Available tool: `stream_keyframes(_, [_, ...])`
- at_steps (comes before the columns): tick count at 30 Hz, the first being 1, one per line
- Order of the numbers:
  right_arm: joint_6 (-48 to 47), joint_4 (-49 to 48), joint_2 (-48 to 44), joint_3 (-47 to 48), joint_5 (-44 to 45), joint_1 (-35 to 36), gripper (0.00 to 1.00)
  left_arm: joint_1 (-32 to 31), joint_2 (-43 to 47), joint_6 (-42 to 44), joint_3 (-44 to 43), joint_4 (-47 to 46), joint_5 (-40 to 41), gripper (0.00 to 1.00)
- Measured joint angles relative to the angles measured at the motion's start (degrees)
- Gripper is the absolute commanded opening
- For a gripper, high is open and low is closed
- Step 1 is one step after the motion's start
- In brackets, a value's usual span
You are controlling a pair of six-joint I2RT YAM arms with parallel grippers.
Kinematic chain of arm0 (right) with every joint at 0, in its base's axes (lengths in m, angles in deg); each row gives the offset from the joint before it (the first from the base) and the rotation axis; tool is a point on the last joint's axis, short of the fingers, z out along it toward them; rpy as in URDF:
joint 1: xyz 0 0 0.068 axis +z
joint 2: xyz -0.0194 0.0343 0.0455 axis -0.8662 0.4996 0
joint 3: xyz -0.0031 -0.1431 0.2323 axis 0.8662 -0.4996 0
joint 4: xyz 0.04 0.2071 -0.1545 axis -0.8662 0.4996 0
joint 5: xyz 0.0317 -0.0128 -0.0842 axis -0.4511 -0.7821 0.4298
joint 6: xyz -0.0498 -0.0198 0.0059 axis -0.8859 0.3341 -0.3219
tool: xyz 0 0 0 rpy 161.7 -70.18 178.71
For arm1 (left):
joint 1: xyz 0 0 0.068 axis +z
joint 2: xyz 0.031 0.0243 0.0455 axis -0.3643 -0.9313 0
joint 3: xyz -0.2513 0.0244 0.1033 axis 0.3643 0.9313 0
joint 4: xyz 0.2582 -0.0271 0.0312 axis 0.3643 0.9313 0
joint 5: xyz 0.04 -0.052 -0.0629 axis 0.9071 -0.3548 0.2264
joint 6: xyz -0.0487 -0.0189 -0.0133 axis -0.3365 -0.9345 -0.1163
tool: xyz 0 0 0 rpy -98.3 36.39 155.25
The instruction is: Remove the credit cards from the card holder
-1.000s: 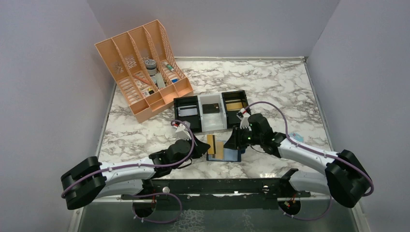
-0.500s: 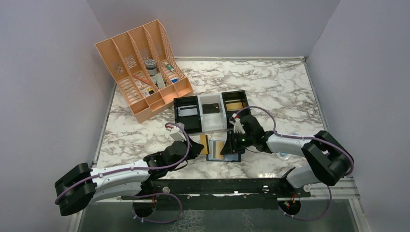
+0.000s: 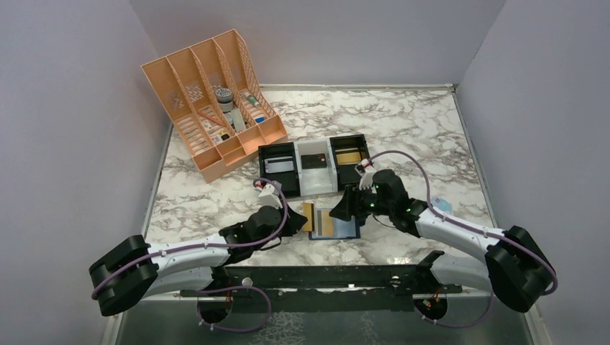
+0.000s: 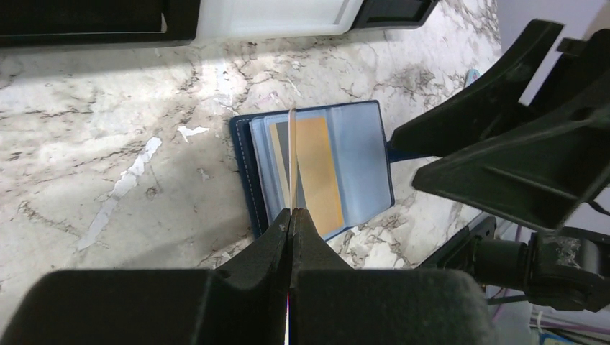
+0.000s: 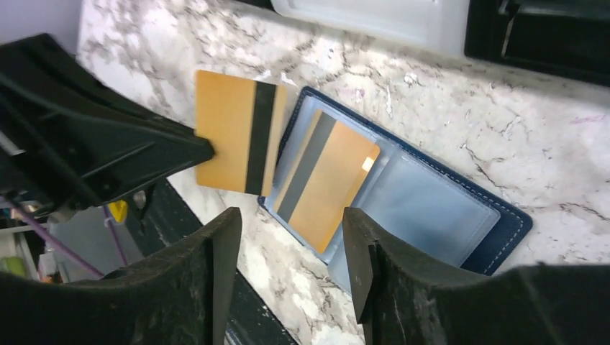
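Observation:
The card holder (image 3: 345,229) lies open on the marble, dark navy with blue-grey pockets (image 5: 439,205). A gold-tan credit card (image 5: 327,180) with a dark stripe sticks out of its left pocket. A second gold credit card (image 5: 234,133) is clear of the holder on its left, and my left gripper (image 4: 291,213) is shut on that card's edge, which appears edge-on in the left wrist view (image 4: 292,162). My right gripper (image 5: 291,219) hovers open above the holder's right side with nothing between its fingers (image 5: 223,251). From above, the left gripper (image 3: 298,218) and right gripper (image 3: 344,208) flank the holder.
A row of black and white box trays (image 3: 313,167) with cards in them stands just behind the holder. An orange slotted file rack (image 3: 212,100) sits at the back left. The black mounting rail (image 3: 324,277) runs along the near edge. A small light-blue item (image 3: 441,205) lies right.
My right gripper has opened wider and lifted back off the card holder. My left gripper still holds the gold card beside the holder's left edge, shifted only slightly.

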Motion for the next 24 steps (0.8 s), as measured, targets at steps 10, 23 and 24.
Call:
stream_keyframes(10, [3.52,-7.69,-7.23,-4.66,-7.98,-10.21,0.71,10.34,-0.66,1.11,0.02,-7.1,-15.13,0.0])
stream_keyframes(23, [16.61,-35.04,-2.56,-13.2,-23.91,-12.52,0.71,14.08,3.65,-0.72,0.85,-13.46,-29.35,0.0])
stream_keyframes(24, [17.18,-36.06,-2.27,-13.05,-24.35,-12.52,0.71,14.08,3.65,-1.25,0.85,-13.55,-29.92,0.0])
